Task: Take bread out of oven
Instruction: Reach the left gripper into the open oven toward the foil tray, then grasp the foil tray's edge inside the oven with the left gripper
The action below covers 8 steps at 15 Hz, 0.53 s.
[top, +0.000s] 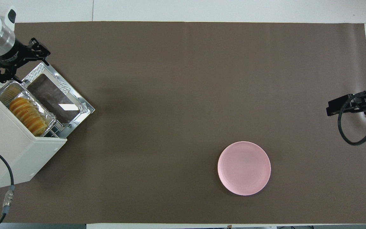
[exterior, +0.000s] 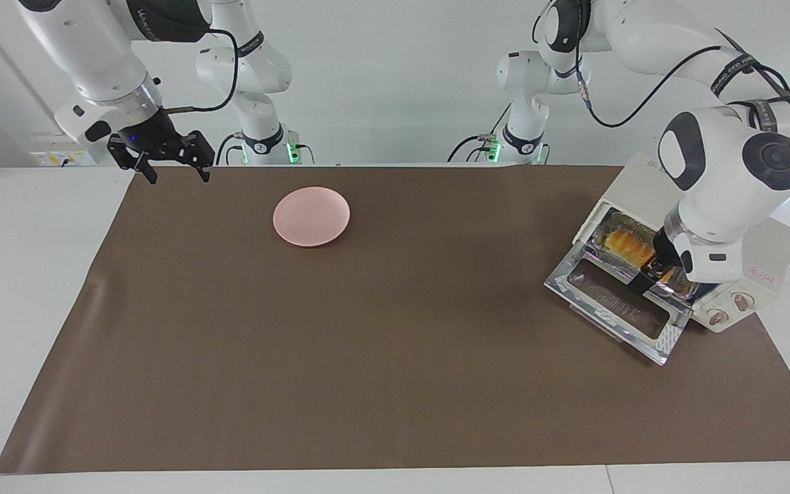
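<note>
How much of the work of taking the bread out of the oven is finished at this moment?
Done: the oven door hangs open. In hand: the left gripper is by the open oven mouth, over the end of the foil tray; no grasp shows. Left: the bread lies in that tray inside the oven. The right gripper waits open, beside the empty pink plate.

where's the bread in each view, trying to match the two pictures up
Facing view: the bread shows at the right edge of the picture, inside the oven, partly covered by the left arm's wrist.
Overhead view: the bread shows at the left edge, in its foil tray in the oven's mouth.
Shared landmark: the open glass door lying flat in front of the oven.
</note>
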{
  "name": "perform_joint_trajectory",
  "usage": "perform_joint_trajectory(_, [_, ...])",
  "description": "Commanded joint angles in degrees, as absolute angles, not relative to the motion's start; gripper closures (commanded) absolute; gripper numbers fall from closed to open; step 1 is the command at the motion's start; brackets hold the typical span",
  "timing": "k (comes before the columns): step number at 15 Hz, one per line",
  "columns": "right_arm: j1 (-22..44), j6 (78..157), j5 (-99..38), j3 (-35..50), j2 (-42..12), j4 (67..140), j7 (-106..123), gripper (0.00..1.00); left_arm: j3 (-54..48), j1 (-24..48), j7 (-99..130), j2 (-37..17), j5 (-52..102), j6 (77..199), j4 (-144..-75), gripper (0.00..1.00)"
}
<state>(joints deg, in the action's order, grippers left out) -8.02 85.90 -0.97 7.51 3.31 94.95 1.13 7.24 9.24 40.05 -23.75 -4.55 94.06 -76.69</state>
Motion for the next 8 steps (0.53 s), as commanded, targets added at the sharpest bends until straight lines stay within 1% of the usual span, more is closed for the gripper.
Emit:
perform_joint_trajectory(1, [-8.9, 85.6, -0.4, 8.0, 4.6, 96.2, 2.4, 0.00, 7.3, 9.6, 44.0, -17.5, -6.2, 101.4, -89.3, 0.00])
perform_joint_trajectory(4, [-8.9, 85.6, -0.4, 8.0, 4.6, 96.2, 2.4, 0.00, 7.3, 10.2, 48.2, -17.8, -7.4, 103.4, -91.8, 0.00])
perform_joint_trajectory(8, [-8.9, 85.6, -0.4, 8.0, 4.6, 96.2, 2.4, 0.00, 7.3, 10.3, 49.3, -16.5, -10.0, 107.0, -98.0, 0.00])
